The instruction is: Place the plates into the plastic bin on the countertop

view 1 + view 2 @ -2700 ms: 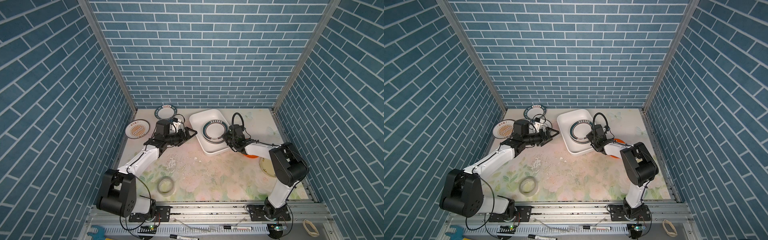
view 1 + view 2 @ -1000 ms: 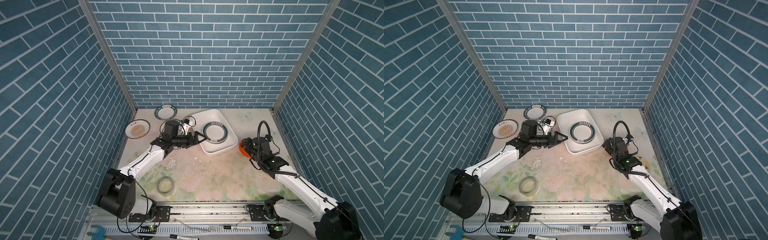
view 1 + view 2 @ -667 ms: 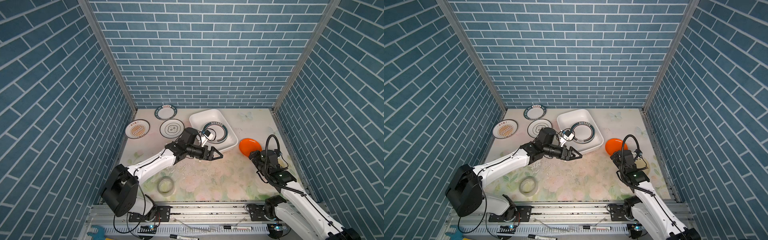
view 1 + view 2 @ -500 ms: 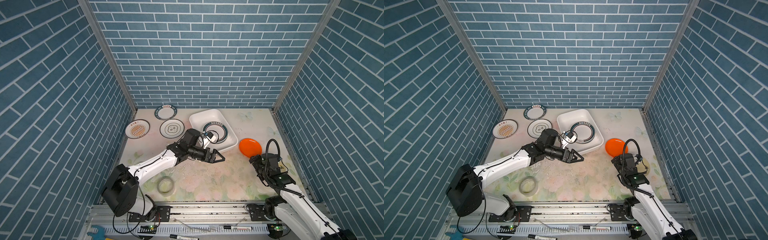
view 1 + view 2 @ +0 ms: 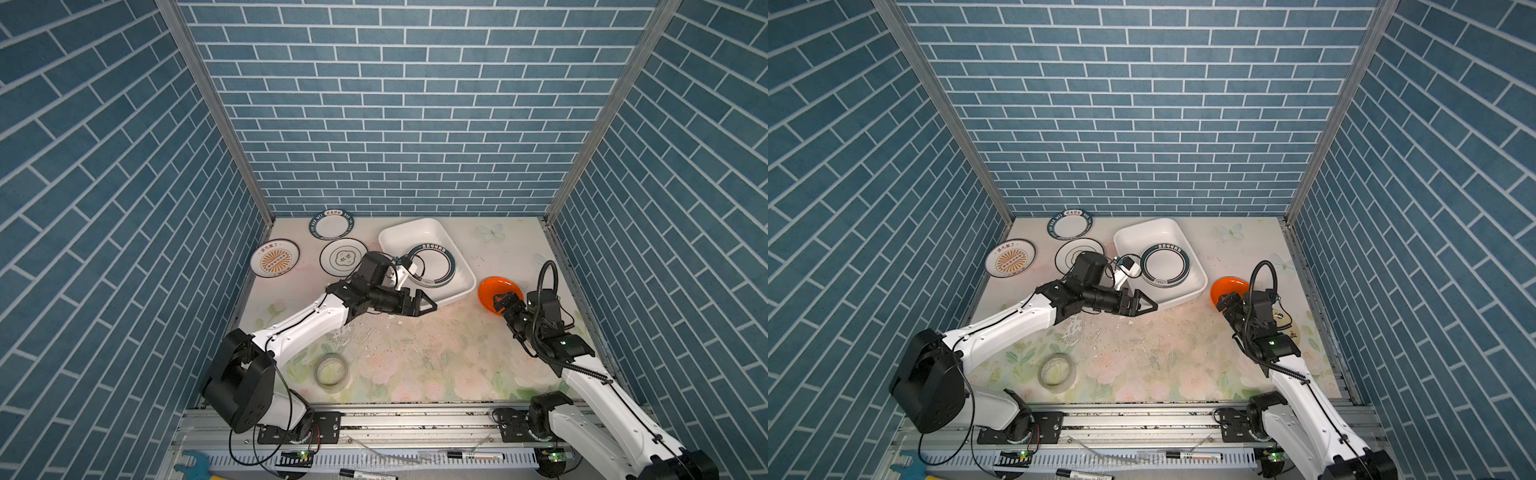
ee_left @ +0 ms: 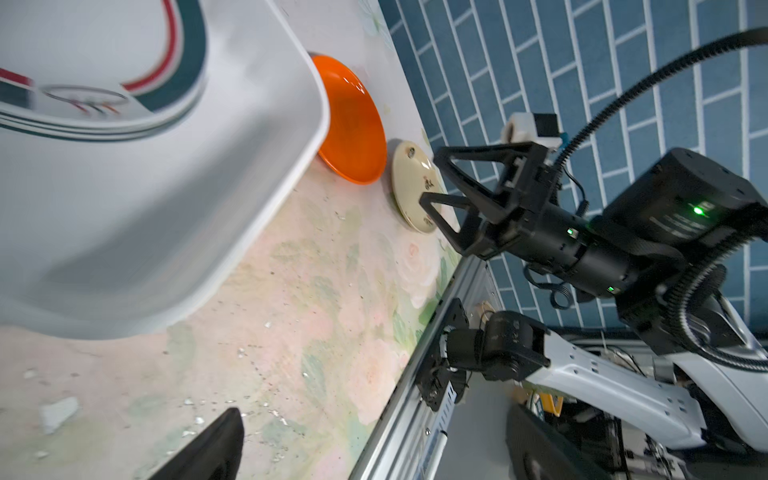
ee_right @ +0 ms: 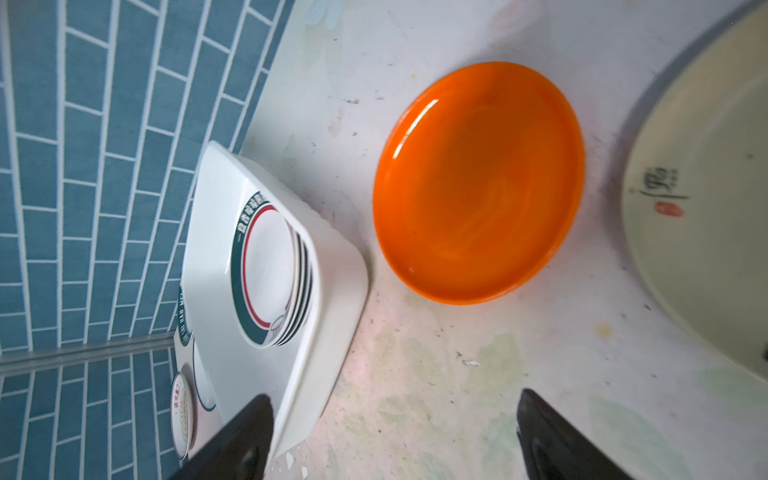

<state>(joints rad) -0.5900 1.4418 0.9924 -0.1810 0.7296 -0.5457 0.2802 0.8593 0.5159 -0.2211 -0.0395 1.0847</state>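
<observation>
My right fingers (image 7: 241, 432) gape empty; I'd lower them astride the rim of the orange plate (image 7: 478, 178) just beside the plastic bin (image 7: 332, 282).

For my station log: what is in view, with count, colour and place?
plastic bin: one, white, back of countertop
stacked plates: several, green-rimmed, in the bin
lettered plate: one, white-green, by back wall
sunburst plate: one, white-orange, far left
ringed plate: one, white, left of bin
orange plate: one, orange, right of bin
cream plate: one, pale yellow, beside orange plate
tape roll: one, translucent, near front
markers: two, black, front rail
left tool: one, black, open, at bin's near corner
right tool: one, black, open, by orange plate's near edge
</observation>
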